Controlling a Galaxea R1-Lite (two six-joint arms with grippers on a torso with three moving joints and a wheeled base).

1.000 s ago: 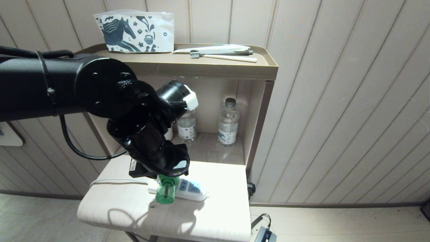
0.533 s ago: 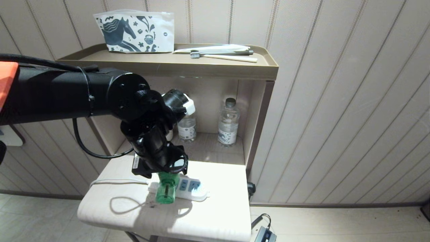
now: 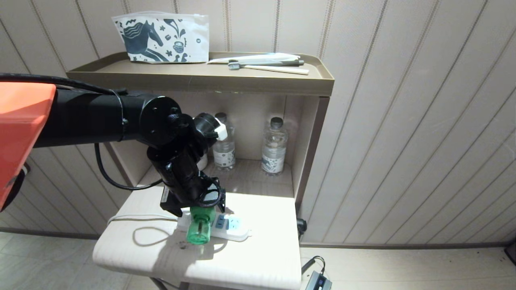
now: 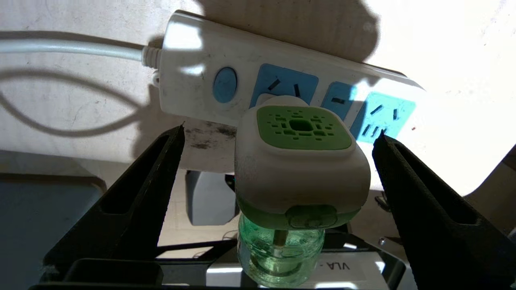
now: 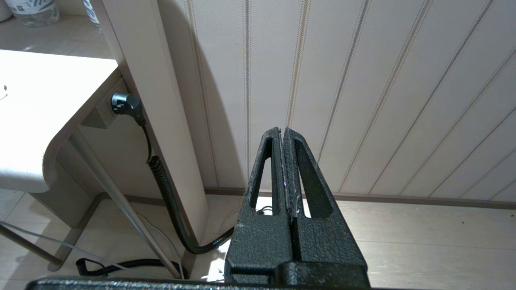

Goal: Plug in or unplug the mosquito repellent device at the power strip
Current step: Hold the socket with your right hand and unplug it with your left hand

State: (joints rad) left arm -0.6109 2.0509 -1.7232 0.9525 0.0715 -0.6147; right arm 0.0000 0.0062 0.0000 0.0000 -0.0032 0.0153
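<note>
Left claw: our left gripper [image 4: 278, 139] hangs over the near edge of the bedside table [image 3: 258, 257], its black fingers [image 4: 133, 193] spread wide with clear air between each pad and the device.
Device: the mosquito repellent device [image 4: 300, 169] sits between our fingers, touching neither; its pale head with the green vented cap faces the wrist camera, and the translucent green bottle with its dark wick points away from the strip, towards the table edge.
Socket: the device's back meets the power strip [image 3: 231, 227] at the first light-blue socket face beside the round blue switch [image 4: 225, 83]. We judge it plugged in, though the prongs themselves are hidden.
Strip: it lies flat just beyond our fingertips, its white cord [image 3: 137, 217] running off to the left side of the claw.
Step in hand: we read this as closing on the head in order to pull it out.
How to do it well: we should centre the head between the pads, close on its flat sides and not on the bottle, then draw straight out along the prongs. The strip is light and unheld, so a slanted pull may drag it along.
Right claw: our right gripper [image 5: 284, 169] is parked well off to the side, pressed closed and pointing at the wall panelling.
</note>
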